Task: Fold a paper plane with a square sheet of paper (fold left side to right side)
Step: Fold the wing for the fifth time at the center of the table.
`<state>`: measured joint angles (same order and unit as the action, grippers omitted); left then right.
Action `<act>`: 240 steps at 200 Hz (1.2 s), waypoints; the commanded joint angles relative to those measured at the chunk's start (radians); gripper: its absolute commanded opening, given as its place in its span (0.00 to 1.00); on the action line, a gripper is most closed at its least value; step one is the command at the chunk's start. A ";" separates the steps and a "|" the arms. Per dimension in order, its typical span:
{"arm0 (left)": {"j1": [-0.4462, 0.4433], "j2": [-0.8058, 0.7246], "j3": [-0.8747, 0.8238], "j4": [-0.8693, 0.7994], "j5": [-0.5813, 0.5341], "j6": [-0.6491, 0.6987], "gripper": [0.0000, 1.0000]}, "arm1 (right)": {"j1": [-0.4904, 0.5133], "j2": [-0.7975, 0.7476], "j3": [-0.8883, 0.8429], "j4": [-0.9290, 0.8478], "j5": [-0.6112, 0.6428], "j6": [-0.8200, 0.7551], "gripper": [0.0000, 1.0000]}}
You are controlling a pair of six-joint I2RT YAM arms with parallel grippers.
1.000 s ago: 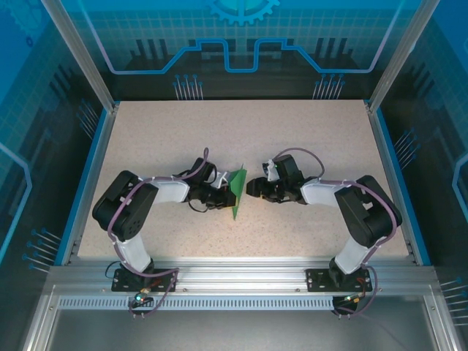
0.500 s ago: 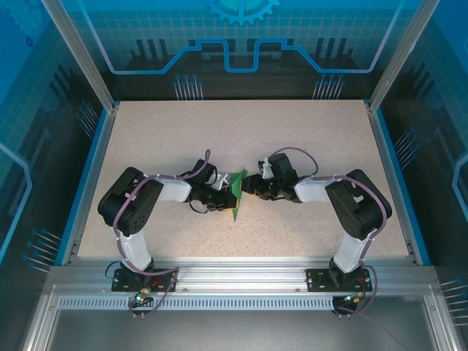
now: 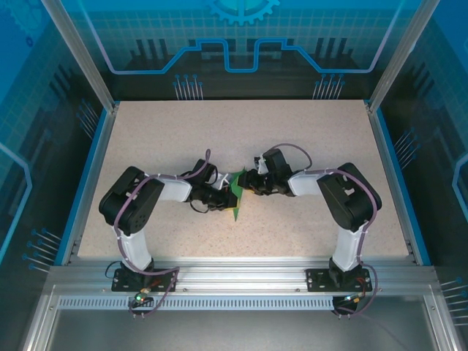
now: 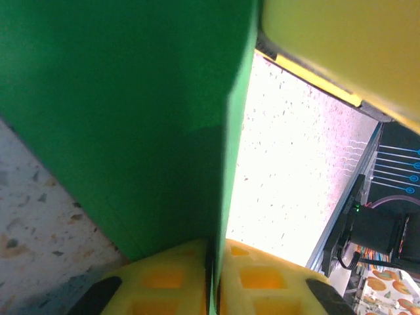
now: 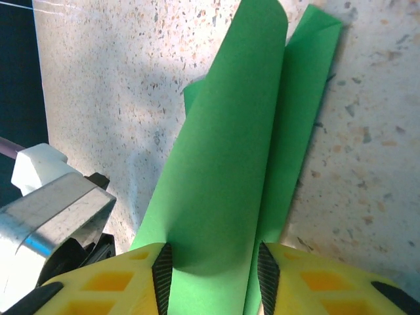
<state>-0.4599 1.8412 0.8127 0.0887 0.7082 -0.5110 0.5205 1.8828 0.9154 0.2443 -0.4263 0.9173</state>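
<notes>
Two arms are seen reaching inward from the near edge of the speckled table [image 3: 219,131], and their grippers meet near its middle. Between them a green sheet of paper [image 3: 236,199] is held up off the surface as a narrow, folded strip. It runs from the grippers toward the front of the table. Whether its lower tip touches the table cannot be told from above.

The left gripper [image 3: 225,196] is set against the sheet's left side. In the left wrist view its yellow fingers [image 4: 164,282] are pressed together with almost no gap, and the paper's edge is pinched between them. The sheet rises from that pinch as a broad green face. A yellow finger [image 4: 341,46] of the other gripper is seen just beyond the paper's right edge.

The right gripper [image 3: 246,183] is brought in from the right, at the sheet's upper end. In the right wrist view the paper is seen bent over into a rounded, uncreased fold, with a second layer lying just beside it. This fold sits between the two yellow fingers [image 5: 315,282], which stand a moderate way apart, one on each side of it. Whether the fold is pressed by them or only enclosed cannot be told.
</notes>
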 commanded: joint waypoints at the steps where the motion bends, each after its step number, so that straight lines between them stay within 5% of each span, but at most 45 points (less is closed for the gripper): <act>1: 0.009 0.019 0.028 0.008 0.036 -0.014 0.14 | 0.022 0.031 0.031 -0.048 0.012 0.008 0.41; 71: 0.009 -0.015 0.025 -0.028 0.013 -0.002 0.28 | 0.027 0.067 0.042 -0.106 0.025 0.007 0.40; 138: 0.076 -0.175 -0.015 -0.128 -0.047 0.016 0.58 | 0.027 0.072 0.038 -0.114 0.031 0.002 0.40; 177: 0.115 -0.133 0.029 -0.130 -0.037 -0.015 0.57 | 0.027 0.071 0.035 -0.111 0.030 0.001 0.40; 240: 0.115 -0.005 0.091 -0.054 -0.017 -0.071 0.43 | 0.028 0.068 0.027 -0.111 0.030 0.000 0.40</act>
<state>-0.3485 1.7969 0.8742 0.0006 0.6739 -0.5522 0.5297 1.9137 0.9558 0.1875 -0.4164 0.9173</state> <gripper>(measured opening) 0.459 0.398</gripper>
